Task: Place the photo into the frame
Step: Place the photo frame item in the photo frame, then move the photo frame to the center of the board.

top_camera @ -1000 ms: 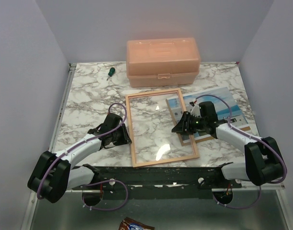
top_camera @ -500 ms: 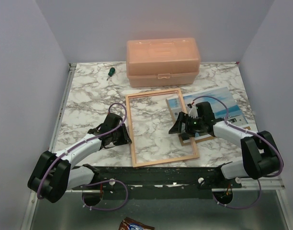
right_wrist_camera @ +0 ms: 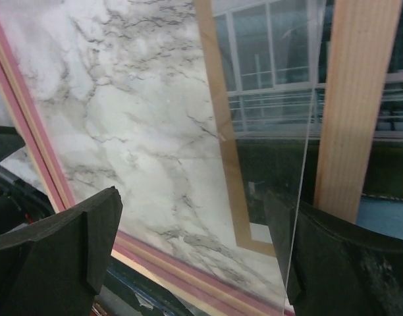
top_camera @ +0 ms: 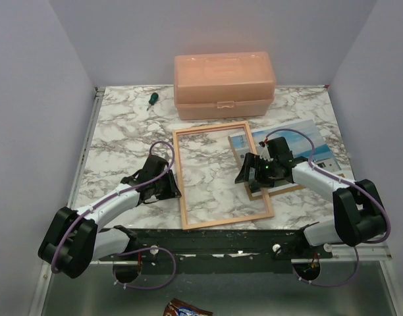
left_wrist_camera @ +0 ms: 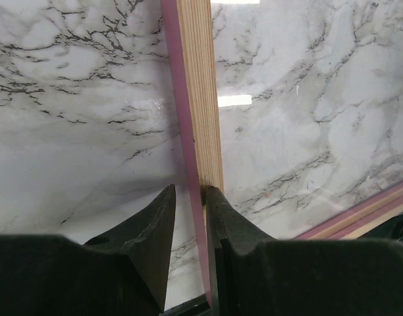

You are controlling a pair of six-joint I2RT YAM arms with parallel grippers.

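Observation:
The frame point(top_camera: 221, 174) lies back-up on the marble table, pale wood on top and pink at its edges. My left gripper point(top_camera: 171, 188) sits on its left rail point(left_wrist_camera: 205, 118): the jaws stand narrowly apart, the right finger point(left_wrist_camera: 221, 224) rests on the wood, and the left finger point(left_wrist_camera: 155, 230) stands off the pink edge with marble showing between. The photo point(top_camera: 307, 141) lies on a brown backing board point(top_camera: 284, 189), and its left part runs under the frame. My right gripper point(top_camera: 251, 172) hangs wide open over the frame's right rail point(right_wrist_camera: 356, 99), with nothing between its fingers point(right_wrist_camera: 56, 243).
A peach plastic box point(top_camera: 224, 85) stands at the back, right behind the frame. A small green-handled screwdriver point(top_camera: 151, 99) lies at the back left. A clear pane's edge point(right_wrist_camera: 305, 197) shows over the photo in the right wrist view. Walls close in on both sides.
The right jaws have spread from narrow to wide over the frame's right rail, and that wrist has shifted slightly. The left arm, frame and photo have stayed put.

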